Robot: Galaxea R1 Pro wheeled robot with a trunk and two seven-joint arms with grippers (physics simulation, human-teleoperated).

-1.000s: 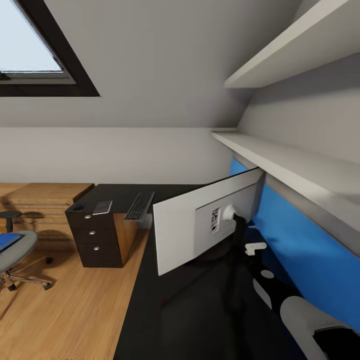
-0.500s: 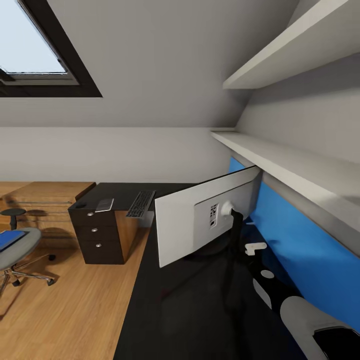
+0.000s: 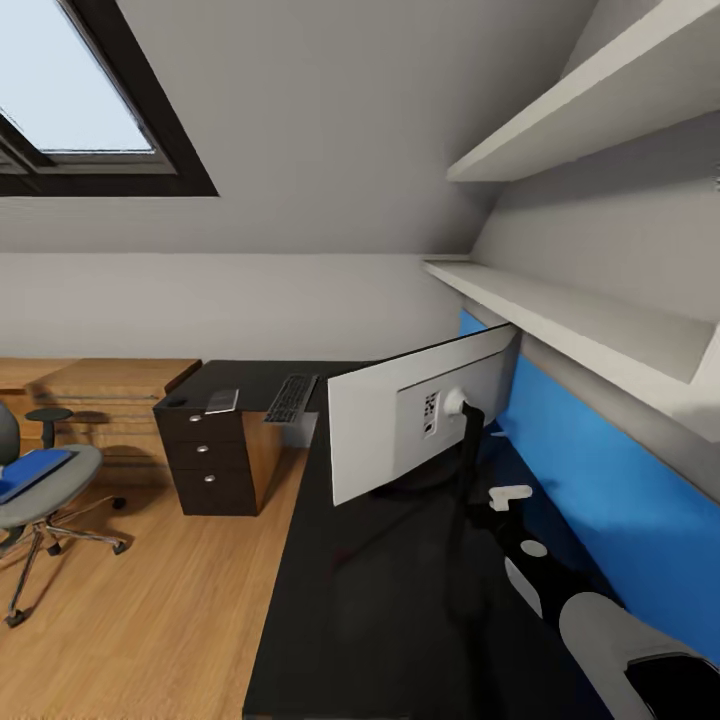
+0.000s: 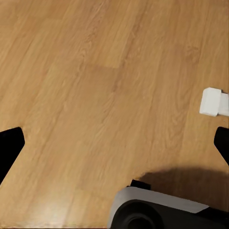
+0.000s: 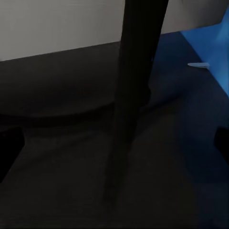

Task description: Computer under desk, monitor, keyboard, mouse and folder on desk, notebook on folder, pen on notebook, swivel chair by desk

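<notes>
Worktop (image 3: pixel 330 600) carries the monitor (image 3: pixel 400 425), white back showing, just ahead of the right gripper (image 5: pixel 114 143), jaws wide, empty. Keyboard (image 3: pixel 290 397) lies well beyond. Folder (image 3: pixel 35 470) on the swivel chair (image 3: pixel 45 490). Left gripper (image 4: pixel 114 148) wide over floor. Advise turning the monitor slowly.

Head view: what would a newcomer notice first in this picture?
The monitor stands on the black desk, its white back toward the camera. Behind it runs a bright blue wall panel. At far left, the blue folder lies on the swivel chair.
</notes>
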